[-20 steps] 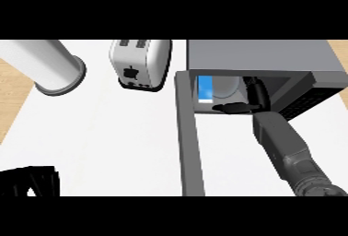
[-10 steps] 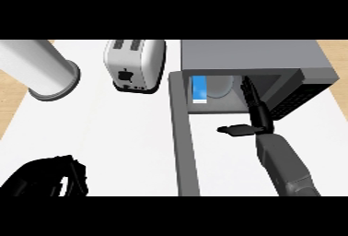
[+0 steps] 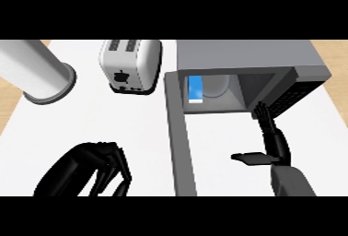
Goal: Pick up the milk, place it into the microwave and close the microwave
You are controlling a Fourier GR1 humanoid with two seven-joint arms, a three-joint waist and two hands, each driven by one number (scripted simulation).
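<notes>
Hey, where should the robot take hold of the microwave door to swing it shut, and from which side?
Take the microwave door at its free end, nearest the robot, far from its hinge on the microwave. It stands edge-on, swung out toward the robot, so come from its left, outer face and push rightward. The left hand is on that side, so it probably suits best.

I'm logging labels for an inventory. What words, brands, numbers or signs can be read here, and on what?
None can be read.
The toaster bears a dark mark, not legible as letters.
The milk carton shows blue and white, no print.
The microwave shows none.
</notes>
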